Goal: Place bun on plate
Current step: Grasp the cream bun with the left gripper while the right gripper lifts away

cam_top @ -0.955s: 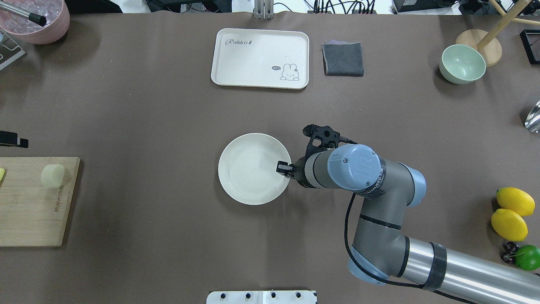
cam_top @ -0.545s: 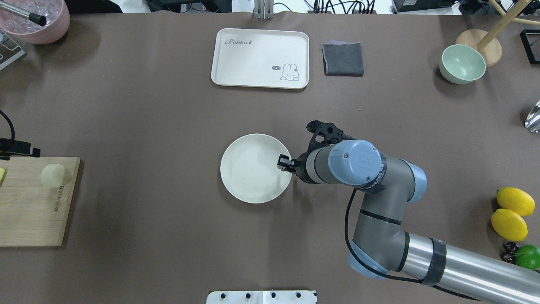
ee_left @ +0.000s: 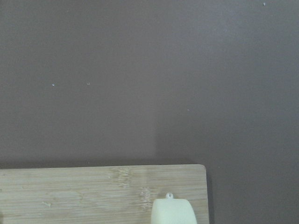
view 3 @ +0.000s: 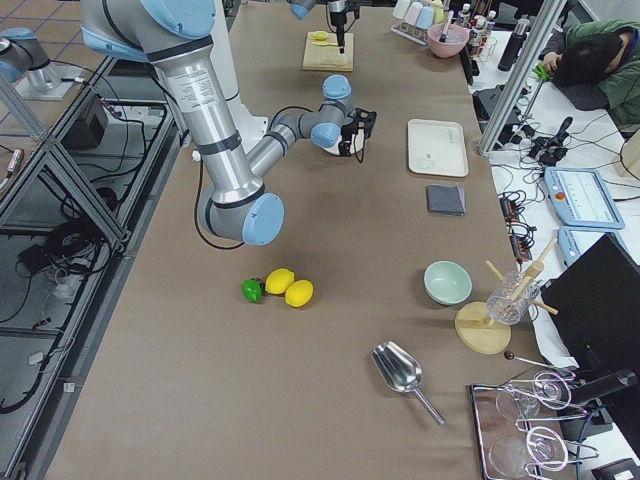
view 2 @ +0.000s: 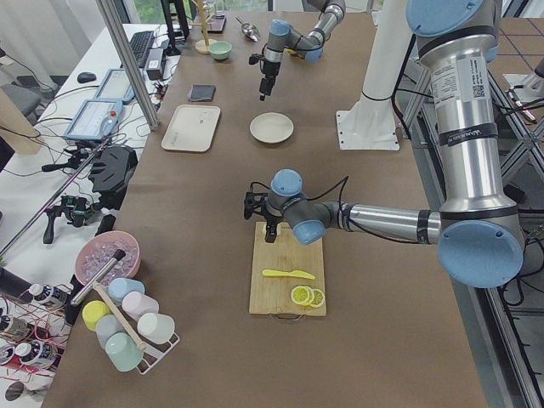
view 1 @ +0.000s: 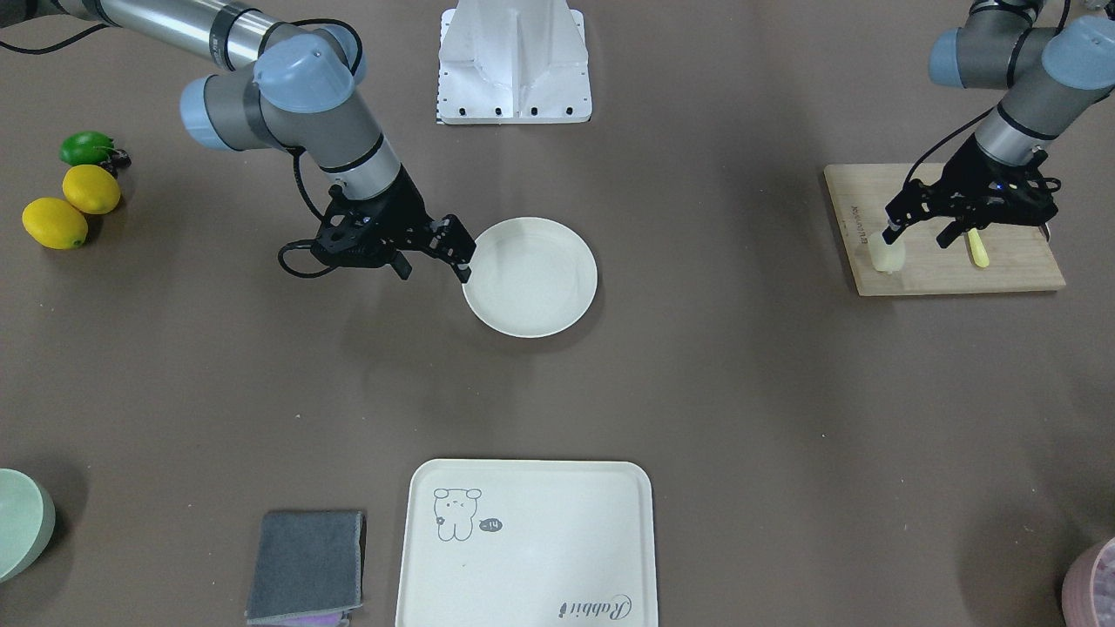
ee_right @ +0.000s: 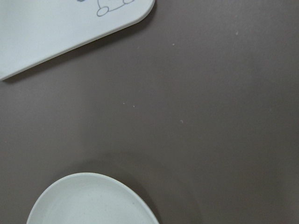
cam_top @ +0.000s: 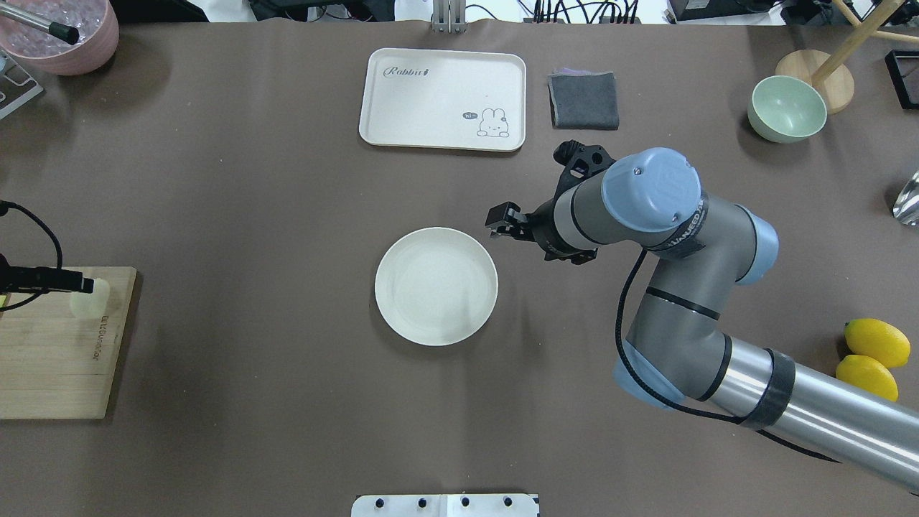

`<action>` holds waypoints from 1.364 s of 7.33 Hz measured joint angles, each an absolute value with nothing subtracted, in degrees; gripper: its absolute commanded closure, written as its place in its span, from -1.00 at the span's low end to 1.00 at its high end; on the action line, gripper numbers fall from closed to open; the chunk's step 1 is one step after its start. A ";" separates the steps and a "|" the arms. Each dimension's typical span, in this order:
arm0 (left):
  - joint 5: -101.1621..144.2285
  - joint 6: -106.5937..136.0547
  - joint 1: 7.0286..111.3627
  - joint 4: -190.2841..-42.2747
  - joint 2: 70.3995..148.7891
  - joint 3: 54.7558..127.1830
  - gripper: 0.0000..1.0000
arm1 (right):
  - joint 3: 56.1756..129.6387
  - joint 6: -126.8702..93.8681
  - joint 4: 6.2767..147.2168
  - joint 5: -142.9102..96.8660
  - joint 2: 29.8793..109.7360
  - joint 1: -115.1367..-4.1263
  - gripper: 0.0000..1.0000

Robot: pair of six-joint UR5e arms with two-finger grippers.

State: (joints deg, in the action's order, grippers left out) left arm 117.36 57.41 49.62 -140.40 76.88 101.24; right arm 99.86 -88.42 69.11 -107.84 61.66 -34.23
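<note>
You lifted right pincer (cam_top: 505, 221) off, released, plate (cam_top: 436, 286) left just beside it on worktop (cam_top: 251, 201); left pincer (view 1: 917, 233), spread, arrived with bun (view 1: 886, 254) just beneath, so pickup looked due next.

Long brown table (cam_top: 251, 402) stands on tiled floor (view 3: 30, 330) beside desks (view 2: 64, 89)

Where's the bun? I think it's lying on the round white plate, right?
Not right. The bun lies on the wooden board, far from the round white plate, which holds nothing. The exterior front-facing view shows it.
</note>
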 measured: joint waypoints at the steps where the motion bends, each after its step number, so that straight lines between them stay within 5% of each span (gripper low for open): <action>1: 116.03 57.57 48.02 -140.41 75.87 102.07 -0.94 | 101.65 -86.47 73.03 -109.42 61.71 -35.68 -1.00; 4: 113.45 57.59 44.77 -140.33 76.02 102.32 -0.53 | 103.21 -84.03 76.72 -112.56 62.17 -38.81 -1.00; 8: 113.29 56.25 44.41 -139.76 79.27 99.58 -0.32 | 103.24 -82.34 77.70 -114.92 62.73 -41.04 -1.00; 10: 113.50 54.15 44.66 -139.75 79.15 99.09 0.43 | 103.00 -81.37 77.77 -114.96 62.75 -41.33 -1.00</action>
